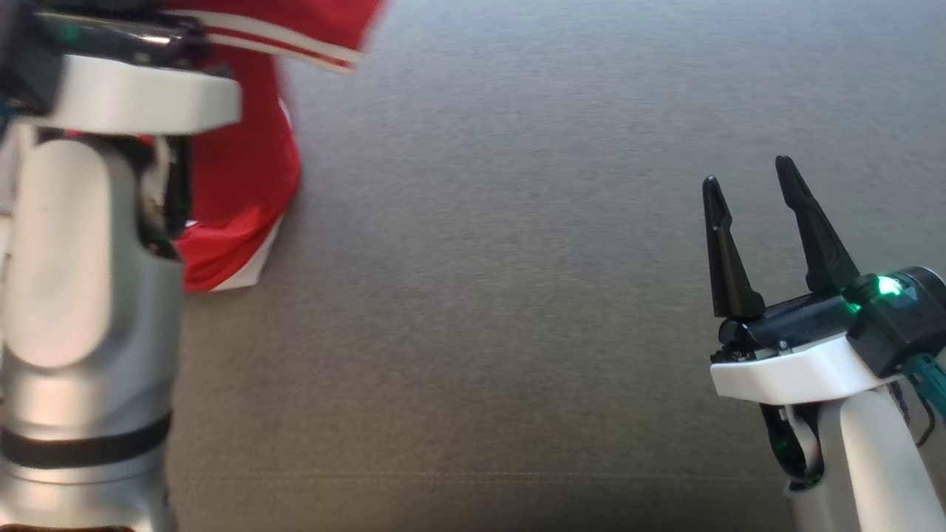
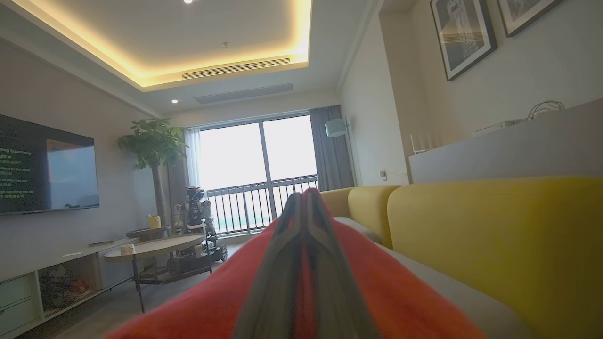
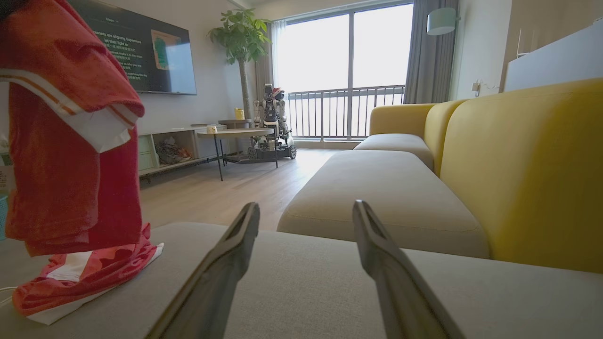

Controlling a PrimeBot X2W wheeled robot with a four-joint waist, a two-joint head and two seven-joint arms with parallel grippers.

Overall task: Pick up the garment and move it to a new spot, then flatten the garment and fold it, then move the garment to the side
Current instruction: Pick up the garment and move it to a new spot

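The grey seat of a sofa spreads across the head view, and the wrist views show its yellow backrest rising behind it. Across the room are a wide window with a railing, a wall television and a tall potted plant. The red garment, trimmed with white stripes, hangs at the robot's left. It is lifted off the seat, while another red and white cloth lies crumpled on the grey cushion. The left gripper has its two fingers pressed together on the red cloth, which drapes away on both sides of them in the left wrist view. In the head view the pale left forearm covers part of the garment. The right gripper hovers low over bare cushion, well apart from the garment, its fingers spread wide with nothing between them. Farther off, a round side table stands on the wooden floor, with another wheeled robot just behind it.
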